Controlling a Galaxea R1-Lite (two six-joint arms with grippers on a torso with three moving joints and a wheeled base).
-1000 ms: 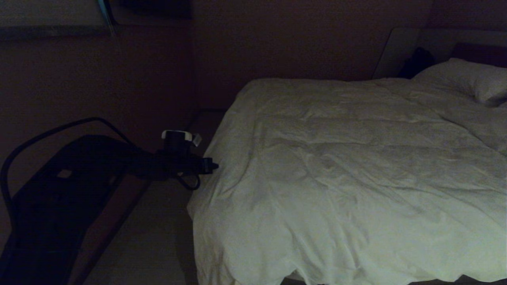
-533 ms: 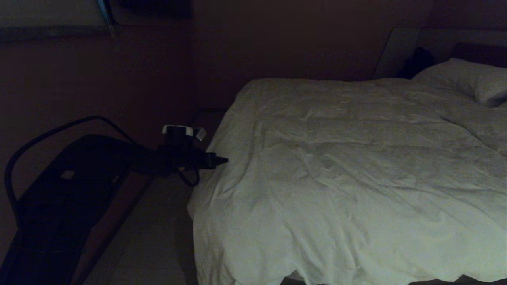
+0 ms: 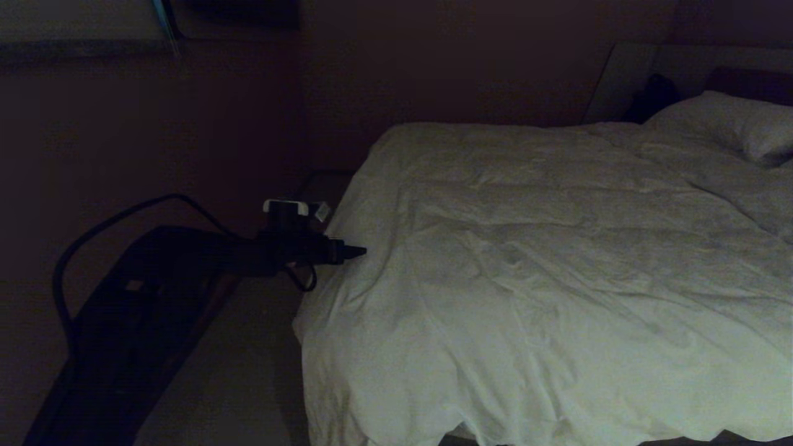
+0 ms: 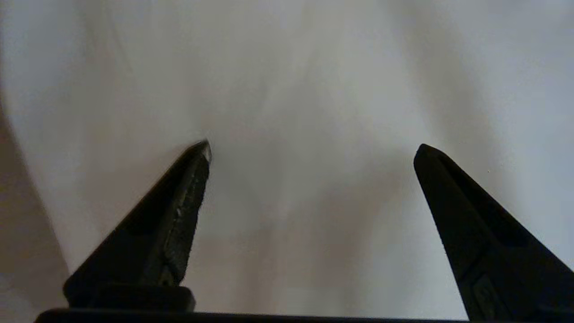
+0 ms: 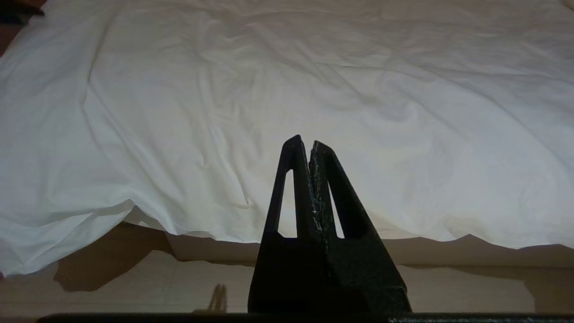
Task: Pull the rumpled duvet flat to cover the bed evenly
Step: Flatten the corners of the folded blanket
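Duvet (image 3: pixel 557 279): white cloth, matt, soft and finely creased across the whole surface. Left claw (image 4: pixel 311 150) and right claw (image 5: pixel 308 146): black matt fingers (image 4: pixel 175 224), inner pads rough and scuffed with pale flecks. Floor (image 5: pixel 134 282) below the duvet edge: smooth, pale, faintly reflective.

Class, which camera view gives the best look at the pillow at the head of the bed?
The head view: the pillow lies at the far right, past the duvet, near the dark headboard. The left wrist view shows only white cloth between the open left pincer; the right wrist view shows the duvet's hanging edge, no pillow.
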